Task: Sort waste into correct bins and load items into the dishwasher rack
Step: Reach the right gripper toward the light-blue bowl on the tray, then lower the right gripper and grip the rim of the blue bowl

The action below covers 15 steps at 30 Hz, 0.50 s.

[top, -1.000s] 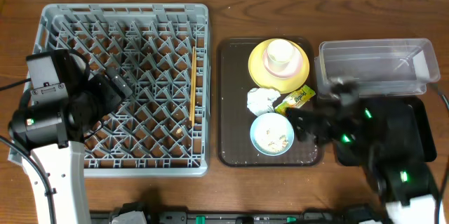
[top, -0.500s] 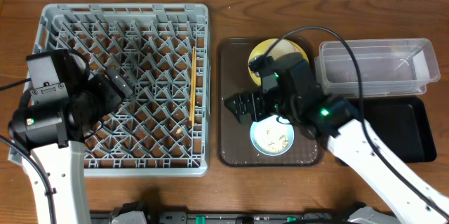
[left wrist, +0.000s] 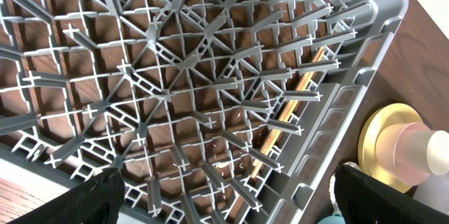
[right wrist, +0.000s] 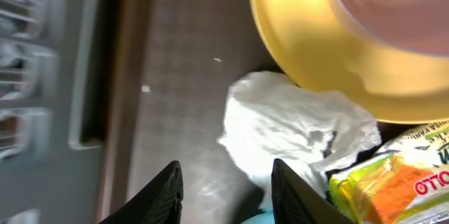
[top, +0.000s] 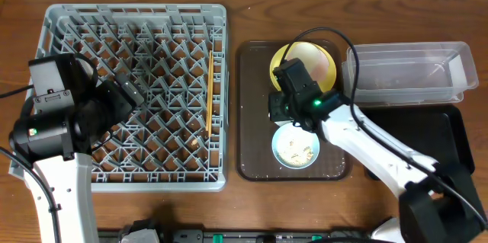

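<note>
The right gripper's (right wrist: 223, 192) jaws stand spread, holding nothing, with the crumpled napkin (right wrist: 295, 129) just beyond the gap between its fingertips. The napkin lies on the dark brown serving tray (top: 255, 151), touching the rim of the yellow plate (right wrist: 316, 62) at the tray's far end. The snack packet (right wrist: 393, 182) sits against the napkin's other side, also on the tray.

From the overhead view we see the right arm reaching across the tray, hiding the napkin and packet. At the tray's near end sits the light blue bowl (top: 277, 151), with rice scraps (top: 296, 150) in it. A pale vessel (left wrist: 421, 157) stands on the plate – cup or bowl, we cannot tell.

The left gripper's (left wrist: 238, 196) jaws are likewise wide apart and empty; it hangs over the dishwasher rack (top: 137, 11), which stands just beside the tray on the side away from the bins. The chopsticks (top: 208, 94) lie in the rack along the edge nearest the tray.

On the tray's opposite side are the clear tub (top: 408, 71) and, nearer the robot, the black tray (top: 427, 132) – both just beside the serving tray.
</note>
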Each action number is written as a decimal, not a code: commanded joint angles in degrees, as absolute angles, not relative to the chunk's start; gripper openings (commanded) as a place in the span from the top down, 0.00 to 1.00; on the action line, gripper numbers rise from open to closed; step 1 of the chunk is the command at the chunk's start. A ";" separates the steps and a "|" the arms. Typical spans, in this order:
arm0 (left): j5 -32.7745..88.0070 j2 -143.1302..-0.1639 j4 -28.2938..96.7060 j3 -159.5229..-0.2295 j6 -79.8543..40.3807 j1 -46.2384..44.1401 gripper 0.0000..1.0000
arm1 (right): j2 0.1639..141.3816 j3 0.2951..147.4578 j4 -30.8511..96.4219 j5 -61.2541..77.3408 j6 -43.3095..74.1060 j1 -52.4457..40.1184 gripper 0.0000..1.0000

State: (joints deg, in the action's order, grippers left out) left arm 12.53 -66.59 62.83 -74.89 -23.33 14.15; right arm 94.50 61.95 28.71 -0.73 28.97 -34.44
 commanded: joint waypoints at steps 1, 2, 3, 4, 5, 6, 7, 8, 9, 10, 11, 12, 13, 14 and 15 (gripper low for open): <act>12.21 -66.65 62.96 -75.61 -22.98 14.46 0.04 | 95.72 62.63 29.41 -3.57 30.89 -34.92 0.59; 12.21 -66.65 62.96 -75.61 -22.98 14.46 0.04 | 95.70 62.63 29.87 -3.57 30.85 -34.92 0.59; 12.21 -66.65 62.98 -75.61 -22.98 14.46 0.04 | 95.61 62.63 30.06 -3.57 30.83 -34.89 0.59; 12.21 -66.65 62.98 -75.61 -22.98 14.46 0.04 | 95.37 62.63 30.22 -3.57 30.83 -34.89 0.59; 12.21 -66.65 62.96 -75.61 -22.98 14.46 0.04 | 95.29 62.63 30.26 -3.57 30.83 -34.89 0.58; 12.21 -66.65 62.96 -75.61 -22.98 14.46 0.04 | 95.09 62.63 30.39 -3.57 30.83 -34.89 0.57; 12.21 -66.65 62.96 -75.61 -22.98 14.46 0.04 | 95.04 62.63 30.50 -3.62 30.83 -34.89 0.56; 12.21 -66.65 62.96 -75.61 -22.98 14.46 0.04 | 95.04 62.63 30.48 -3.64 30.83 -34.89 0.55; 12.21 -66.65 62.96 -75.61 -22.98 14.46 0.04 | 95.04 62.63 30.46 -3.66 30.83 -34.87 0.52; 12.21 -66.65 62.96 -75.61 -23.00 14.46 0.03 | 95.07 62.63 30.46 -4.08 30.85 -34.85 0.51; 12.21 -66.65 62.96 -75.61 -22.98 14.46 0.04 | 95.18 62.59 30.48 -4.64 30.85 -34.85 0.51; 12.21 -66.65 62.96 -75.61 -22.98 14.46 0.04 | 95.26 62.57 30.48 -5.41 30.83 -34.85 0.51; 12.21 -66.65 62.98 -75.61 -22.98 14.46 0.04 | 95.50 62.54 30.48 -6.48 30.85 -34.85 0.50; 12.21 -66.65 62.98 -75.61 -22.98 14.46 0.04 | 95.88 62.54 30.46 -7.31 30.85 -34.92 0.50; 12.21 -66.65 62.98 -75.61 -22.98 14.46 0.04 | 96.29 62.54 30.41 -7.53 30.85 -34.92 0.50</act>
State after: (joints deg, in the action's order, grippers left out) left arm 12.51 -66.59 62.83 -74.89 -23.33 14.15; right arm 95.85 61.95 30.39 -4.32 30.20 -34.44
